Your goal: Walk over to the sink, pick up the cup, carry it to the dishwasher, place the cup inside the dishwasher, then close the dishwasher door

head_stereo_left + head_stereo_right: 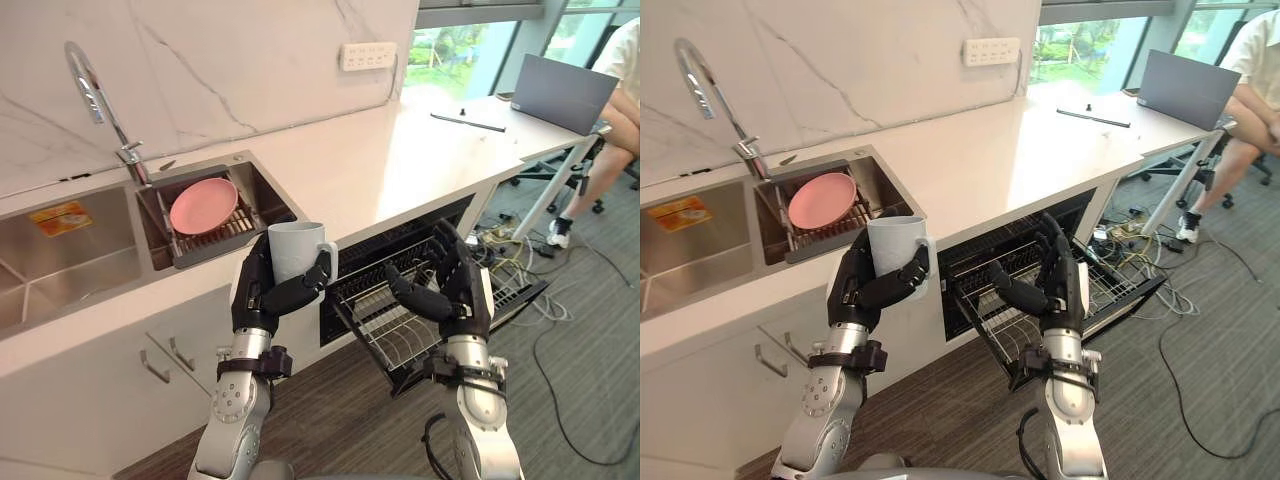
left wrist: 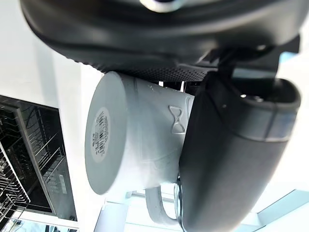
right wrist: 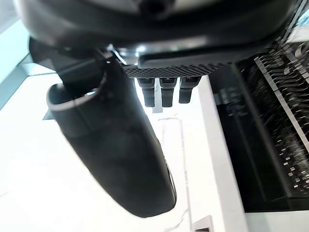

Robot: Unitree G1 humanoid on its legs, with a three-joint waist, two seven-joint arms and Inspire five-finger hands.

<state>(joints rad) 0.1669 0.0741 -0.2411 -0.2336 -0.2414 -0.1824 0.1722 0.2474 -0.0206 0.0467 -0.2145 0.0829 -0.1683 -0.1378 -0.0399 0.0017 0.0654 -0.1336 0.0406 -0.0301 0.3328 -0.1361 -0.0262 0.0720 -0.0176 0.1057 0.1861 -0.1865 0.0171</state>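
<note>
Cup (image 1: 293,250) sat upright in the left hand (image 1: 262,292), whose fingers wrapped its back while the thumb crossed the front just beside the handle. The handle pointed toward the dishwasher side. The left wrist view showed the cup's pale base with a label and the thumb pressed along its side. The cup was raised in front of the counter (image 1: 400,150) edge, between the sink (image 1: 70,255) and the dishwasher (image 1: 390,245).

The right hand (image 1: 455,290) stood upright and empty over the pulled-out wire rack (image 1: 380,335), its fingers loosely extended and the thumb reaching toward the cup, clear of the wires as far as could be seen. The dishwasher stood open under the counter.

A pink plate (image 1: 203,205) leaned in a drainer basket in the smaller sink basin, near the faucet (image 1: 95,95). Farther along the counter lay a grey laptop (image 1: 562,90), with a seated person (image 1: 620,110) just beyond it.
</note>
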